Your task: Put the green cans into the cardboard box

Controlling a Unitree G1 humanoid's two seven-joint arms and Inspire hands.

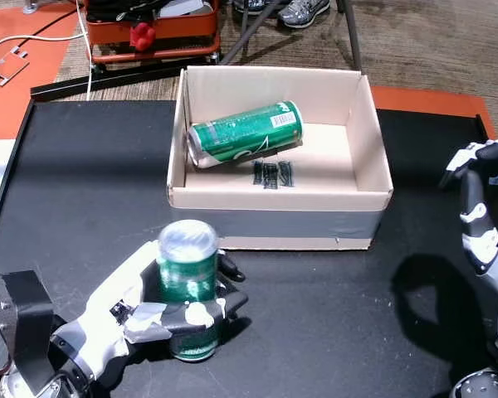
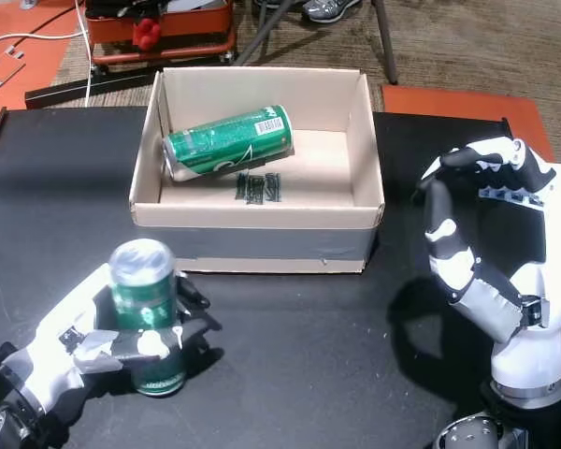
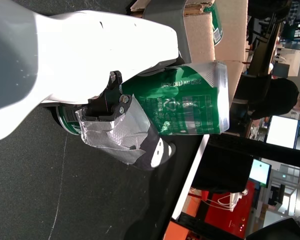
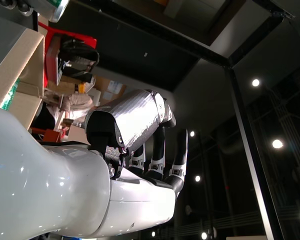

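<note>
An upright green can [image 1: 187,286] [image 2: 148,313] stands on the black table in front of the cardboard box [image 1: 274,224] [image 2: 262,245]. My left hand [image 1: 141,319] [image 2: 93,346] is shut on it, fingers and thumb wrapped round its body; the left wrist view shows the can [image 3: 190,105] held under the taped thumb. A second green can [image 1: 245,133] [image 2: 227,142] lies on its side inside the box. My right hand [image 1: 484,211] [image 2: 477,229] [image 4: 140,135] hovers nearly closed to the right of the box, holding nothing.
Orange flooring shows beyond the black table [image 1: 332,315] [image 2: 309,365], behind the box. On the floor beyond stand an orange cart [image 1: 149,33] and a person's shoes [image 1: 303,10]. A black print mark [image 1: 272,174] shows on the box floor.
</note>
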